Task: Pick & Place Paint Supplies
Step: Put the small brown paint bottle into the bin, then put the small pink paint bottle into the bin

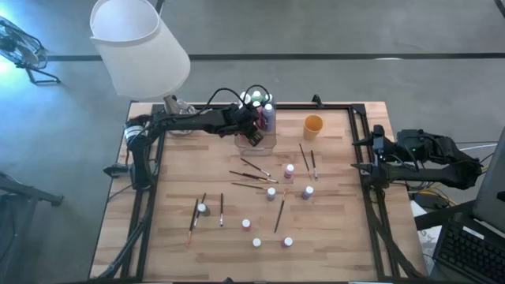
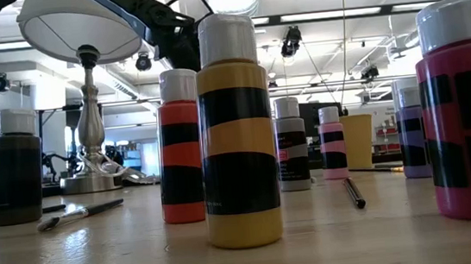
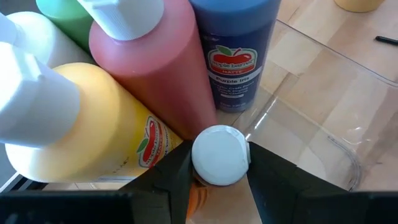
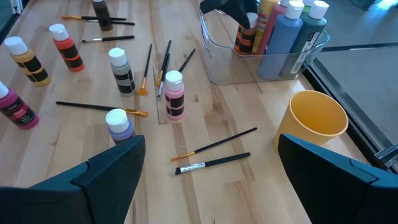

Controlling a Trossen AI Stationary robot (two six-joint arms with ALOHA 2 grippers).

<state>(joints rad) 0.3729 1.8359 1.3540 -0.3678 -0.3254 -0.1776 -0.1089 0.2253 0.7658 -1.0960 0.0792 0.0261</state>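
Paint bottles point(image 4: 121, 71) and brushes point(image 4: 214, 144) scattered across wooden surface point(image 1: 331, 237); clear box point(image 4: 264, 62) already holding tall bottles point(image 3: 149, 74). Left hand point(image 3: 217, 180) inside box, clamped on small white-capped bottle point(image 3: 219, 154): placing step, release next. Right hand point(image 4: 208, 186) wide, empty, waiting beside orange cup point(image 4: 316, 121). Held bottle's colour mostly hidden.

Even, bright indoor light fills every view. In the low view, rows of ceiling lamps glow in the upper half of the frame, and the pale wooden tabletop point(image 2: 126, 255) shows a soft sheen at lower left. The near yellow-and-black paint bottle with a white cap point(image 2: 235, 132) is slightly soft; the background is blurred. In the left wrist view, the clear plastic box point(image 3: 323, 137) carries white glare streaks at right.
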